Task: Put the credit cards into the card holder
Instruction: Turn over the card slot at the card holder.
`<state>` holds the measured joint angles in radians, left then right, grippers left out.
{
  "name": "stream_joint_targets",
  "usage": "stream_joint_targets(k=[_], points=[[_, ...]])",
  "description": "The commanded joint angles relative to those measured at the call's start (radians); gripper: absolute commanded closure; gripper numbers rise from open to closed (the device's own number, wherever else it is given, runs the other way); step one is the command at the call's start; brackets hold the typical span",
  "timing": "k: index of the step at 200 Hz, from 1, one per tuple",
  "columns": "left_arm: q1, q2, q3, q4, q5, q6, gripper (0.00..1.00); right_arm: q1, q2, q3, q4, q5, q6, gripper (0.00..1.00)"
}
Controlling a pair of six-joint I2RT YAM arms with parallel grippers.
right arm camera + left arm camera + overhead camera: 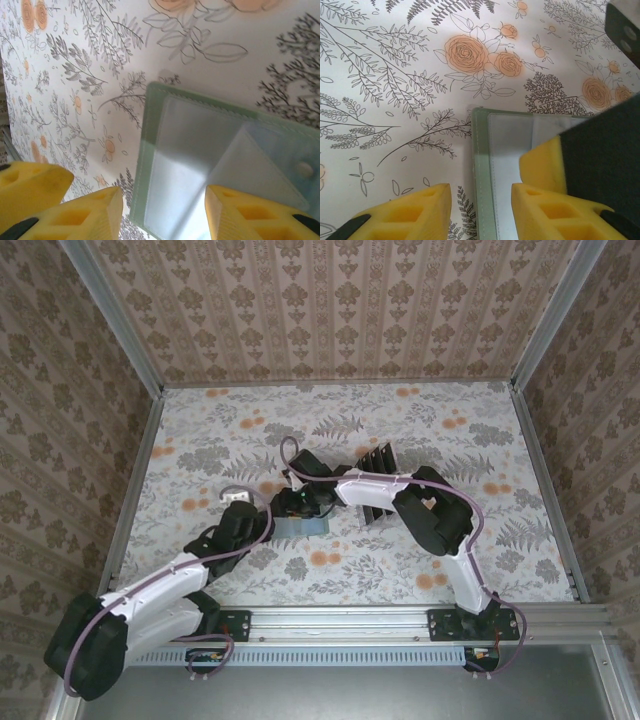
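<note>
Left fingers [415,212] and right fingers [250,215] are pictured released, straddling an edge of the card holder [300,528] at mid-frame on the tabletop [480,440]. Its pocket is judged best pinned open before credit cards [378,462], just upper right, are fetched.

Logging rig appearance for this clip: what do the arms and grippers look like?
Both the left arm and right arm have white link shells, black joint housings and a lilac cable looped along them. The left gripper and right gripper carry yellow, hollow-celled fingers on black mounts.
</note>
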<state>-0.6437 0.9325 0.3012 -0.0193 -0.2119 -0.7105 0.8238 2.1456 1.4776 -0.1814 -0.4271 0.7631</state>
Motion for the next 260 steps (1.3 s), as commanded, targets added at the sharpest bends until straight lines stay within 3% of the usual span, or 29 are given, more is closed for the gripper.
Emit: stream_joint_targets(k=[1, 91, 126, 157, 201, 247, 260], points=[[-0.001, -0.040, -0.015, -0.043, 0.013, -0.004, 0.59, 0.021, 0.043, 0.091, -0.021, -0.025, 0.000, 0.51], [-0.001, -0.143, -0.036, -0.116, -0.006, -0.036, 0.58, 0.019, 0.045, 0.411, -0.219, -0.032, -0.097, 0.51], [-0.002, -0.134, -0.025, -0.110, -0.006, -0.028, 0.58, -0.023, -0.098, 0.283, -0.257, 0.047, -0.147, 0.51], [0.003, -0.086, 0.016, -0.131, -0.012, -0.006, 0.56, -0.093, -0.284, 0.072, -0.338, 0.236, -0.235, 0.51], [0.028, 0.021, 0.091, -0.121, 0.004, 0.015, 0.38, -0.134, -0.438, -0.106, -0.524, 0.523, -0.339, 0.53], [0.050, 0.115, 0.160, -0.105, 0.019, 0.044, 0.15, -0.119, -0.453, -0.169, -0.594, 0.626, -0.334, 0.60], [0.052, 0.130, 0.176, -0.108, 0.017, 0.049, 0.02, -0.113, -0.437, -0.169, -0.609, 0.642, -0.335, 0.62]])
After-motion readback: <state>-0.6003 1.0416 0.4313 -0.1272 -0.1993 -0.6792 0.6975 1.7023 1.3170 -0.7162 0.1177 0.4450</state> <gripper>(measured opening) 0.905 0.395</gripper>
